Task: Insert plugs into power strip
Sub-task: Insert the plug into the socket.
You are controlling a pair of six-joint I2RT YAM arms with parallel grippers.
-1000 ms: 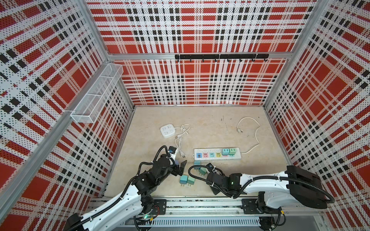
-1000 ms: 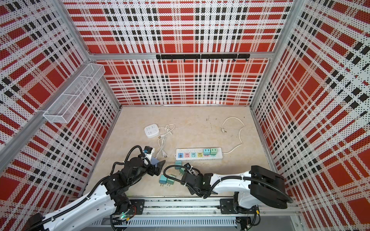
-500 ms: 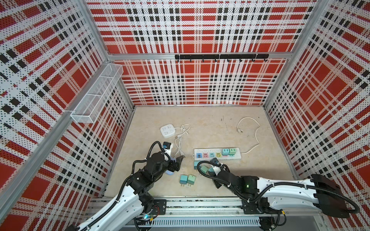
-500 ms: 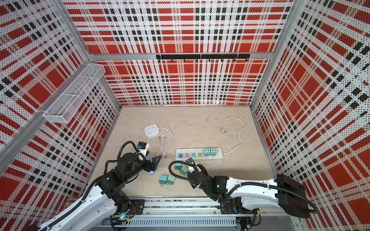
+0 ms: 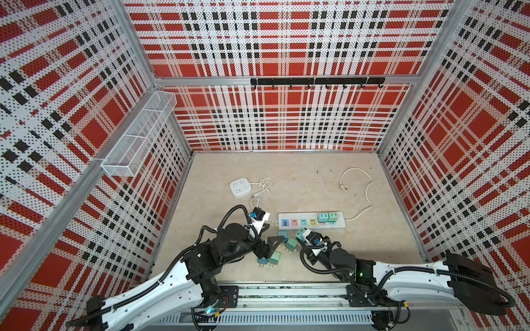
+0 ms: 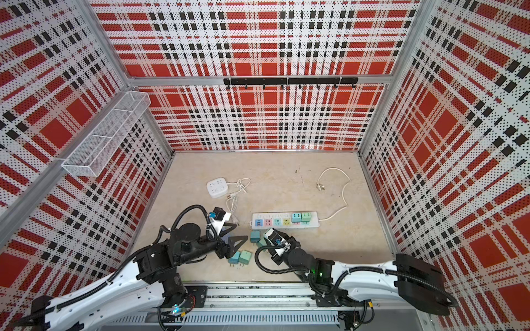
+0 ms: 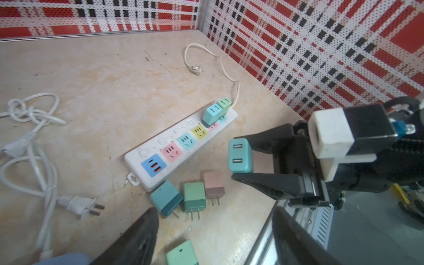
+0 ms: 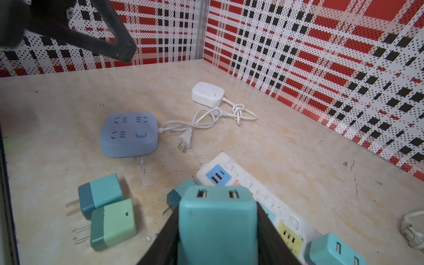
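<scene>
The white power strip [image 5: 298, 215] [image 6: 314, 221] [image 7: 137, 158] lies mid-table with two plugs, teal [image 5: 323, 217] [image 7: 212, 112] and green [image 7: 224, 103], seated at its cable end. My right gripper [image 8: 216, 206] [image 5: 299, 234] [image 7: 232, 159] is shut on a teal plug [image 8: 218, 227] [image 7: 240, 156], held well above the table in front of the strip. My left gripper [image 7: 214, 210] [image 5: 271, 233] [image 6: 241, 231] hangs open over the loose plugs, holding nothing. Loose on the table are a dark teal plug [image 7: 166, 197], a green plug [image 7: 193, 197], a pink plug [image 7: 213, 184] and a mint plug [image 7: 182, 253] [image 8: 113, 227].
A blue square socket block [image 8: 129, 134] and a small white socket block [image 5: 240, 187] [image 8: 207, 91] with knotted cables lie left of the strip. The strip's cord [image 5: 355, 183] loops toward the back right. A wire basket [image 5: 137, 134] hangs on the left wall.
My left gripper's jaws have narrowed a little and it has shifted right over the loose plugs. My right gripper has lifted the teal plug well above the table.
</scene>
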